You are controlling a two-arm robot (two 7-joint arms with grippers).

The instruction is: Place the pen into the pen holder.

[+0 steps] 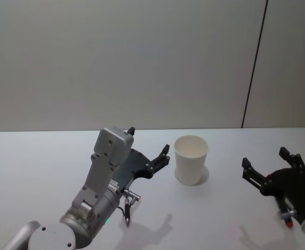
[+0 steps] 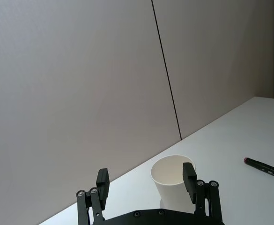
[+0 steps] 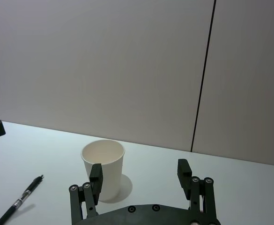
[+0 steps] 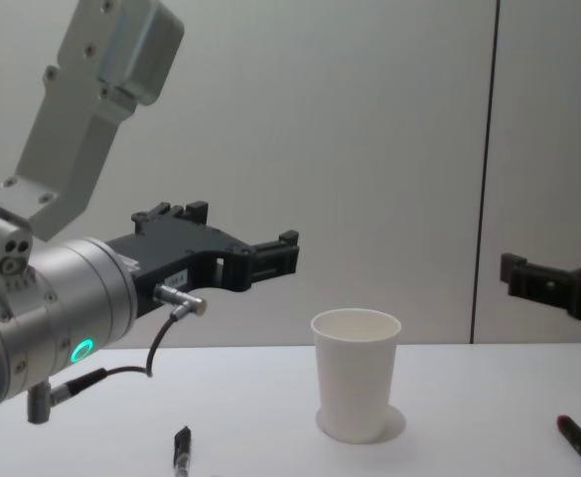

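Left gripper: the left gripper hangs in the air to the left of the cup, higher than its rim. Its two fingers are spread wide and there is nothing between them.
Right gripper: the right gripper is held up on the far right side of the table, also above rim height. It too is spread wide and holds nothing.
Cup: the white paper cup stands upright in the middle of the table, between the two grippers and touching neither. Its mouth is clear, and what shows of the inside is bare.
Pen: a dark pen lies flat on the table to the near left of the cup, well apart from it. The chest view places it roughly under the left arm.
Second pen: a red-ended pen lies flat to the near right of the cup, also apart from it, on the right gripper's side.
Done so far: nothing of the task, as I judge it. No pen is gripped and none is in the cup.
Left to do: all of it. A gripper has to come down over a pen, close on it, lift it, carry it over the rim and let it drop in.
Which pen: I cannot tell which one is meant, nor which arm will take it. Each pen lies on one arm's side.
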